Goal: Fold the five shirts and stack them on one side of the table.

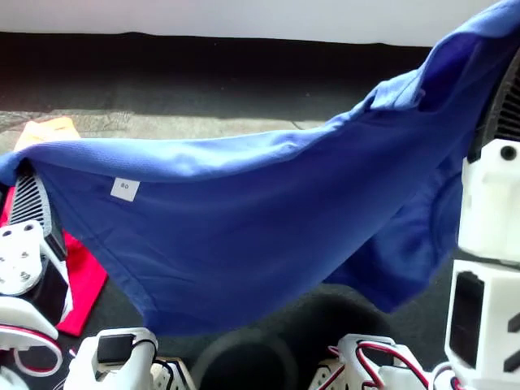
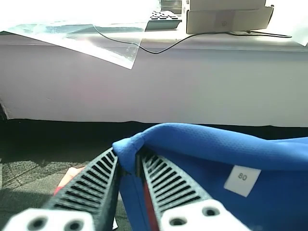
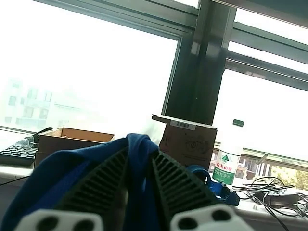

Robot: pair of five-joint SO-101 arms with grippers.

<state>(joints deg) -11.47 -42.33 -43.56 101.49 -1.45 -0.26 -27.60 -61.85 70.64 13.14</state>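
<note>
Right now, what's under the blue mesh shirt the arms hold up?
A red shirt shows beneath the end held by the left gripper, an orange shirt beyond it. The blue mesh shirt hangs above the table and blocks the view of much of it.

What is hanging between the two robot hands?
The blue shirt, stretched in the air from the left gripper to the right gripper; each is shut on its edge. The high view shows it.
</note>
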